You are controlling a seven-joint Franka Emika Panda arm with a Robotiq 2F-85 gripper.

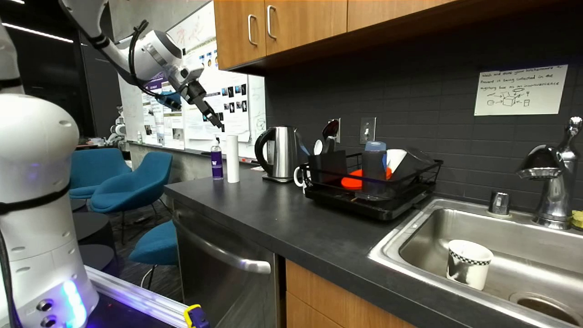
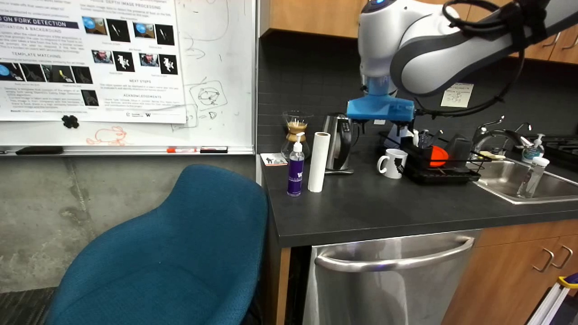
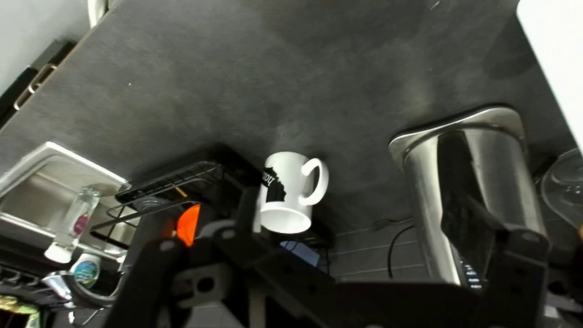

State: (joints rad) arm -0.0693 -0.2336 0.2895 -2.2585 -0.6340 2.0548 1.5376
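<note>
While the hand (image 3: 350, 200) is spread wide and empty, knocks against kettle (image 3: 498, 177) and mug (image 3: 294, 177) should be avoided.

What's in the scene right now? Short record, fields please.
effector: gripper, jaws apart, nothing held, raised above the counter
ahead in wrist view: white mug with black print; steel kettle
mug pose: upright on the counter, beside the black dish rack
rack contents: include an orange item
counter end: pump bottle with purple label, next to an upright white cylinder
sink: white cup with checkered band; clear bottle with white cap
</note>
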